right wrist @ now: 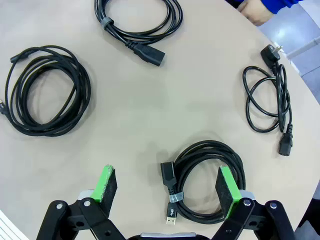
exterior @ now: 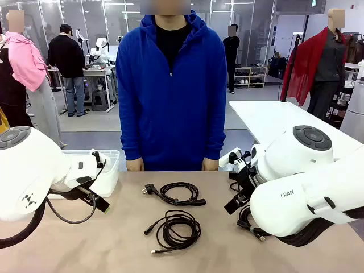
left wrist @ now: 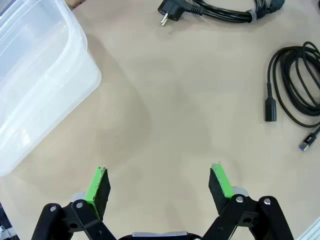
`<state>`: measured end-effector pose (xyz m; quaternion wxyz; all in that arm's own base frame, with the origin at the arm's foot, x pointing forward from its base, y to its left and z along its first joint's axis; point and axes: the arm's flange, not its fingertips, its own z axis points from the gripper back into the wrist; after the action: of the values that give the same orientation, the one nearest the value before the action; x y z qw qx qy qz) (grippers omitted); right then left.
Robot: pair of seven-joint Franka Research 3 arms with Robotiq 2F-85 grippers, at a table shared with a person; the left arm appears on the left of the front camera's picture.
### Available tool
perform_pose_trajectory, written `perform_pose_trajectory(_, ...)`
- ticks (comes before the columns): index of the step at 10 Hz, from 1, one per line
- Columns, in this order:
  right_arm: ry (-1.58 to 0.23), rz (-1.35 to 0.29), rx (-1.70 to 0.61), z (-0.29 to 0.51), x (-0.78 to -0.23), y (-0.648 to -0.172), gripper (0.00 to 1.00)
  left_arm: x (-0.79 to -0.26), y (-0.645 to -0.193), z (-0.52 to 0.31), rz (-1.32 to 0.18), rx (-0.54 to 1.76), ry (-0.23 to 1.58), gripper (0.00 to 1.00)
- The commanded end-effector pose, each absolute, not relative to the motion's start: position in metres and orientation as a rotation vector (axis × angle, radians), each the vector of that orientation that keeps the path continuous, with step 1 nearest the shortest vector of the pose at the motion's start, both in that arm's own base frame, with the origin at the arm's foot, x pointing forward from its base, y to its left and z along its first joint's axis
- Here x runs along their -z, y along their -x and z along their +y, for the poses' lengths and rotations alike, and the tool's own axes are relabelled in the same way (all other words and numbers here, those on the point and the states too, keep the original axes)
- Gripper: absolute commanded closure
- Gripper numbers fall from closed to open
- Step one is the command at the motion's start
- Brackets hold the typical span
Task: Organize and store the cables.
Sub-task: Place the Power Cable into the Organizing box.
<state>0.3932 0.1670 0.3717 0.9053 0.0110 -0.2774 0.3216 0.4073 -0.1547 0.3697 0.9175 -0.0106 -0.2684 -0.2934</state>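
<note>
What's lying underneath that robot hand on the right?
A coiled black cable lies on the table below the open right hand. From the front, the arm covers most of the coil.

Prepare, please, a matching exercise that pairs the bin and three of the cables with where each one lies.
Things:
1. clear bin
2. grey-tied power cable
3. USB-ended coil
4. big round coil

Places:
A. centre, near side
B. under the right arm's open jaws
C. left end of the table
D. centre, far side

Pairs: 1-C, 2-D, 3-B, 4-A
</note>
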Motion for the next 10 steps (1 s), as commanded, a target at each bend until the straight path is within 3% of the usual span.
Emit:
perform_pose_trajectory(1,-0.023,-0.573,-0.664,0.167,-0.3717,-0.3932,0.0,-0.3713,-0.4076,-0.1548,-0.556,0.603,0.022,0.0)
perform_pose_trajectory(10,-0.022,-0.573,-0.666,0.1671,-0.3717,-0.3931,0.0,-0.3697,-0.4069,-0.1556,-0.552,0.605,0.022,0.0)
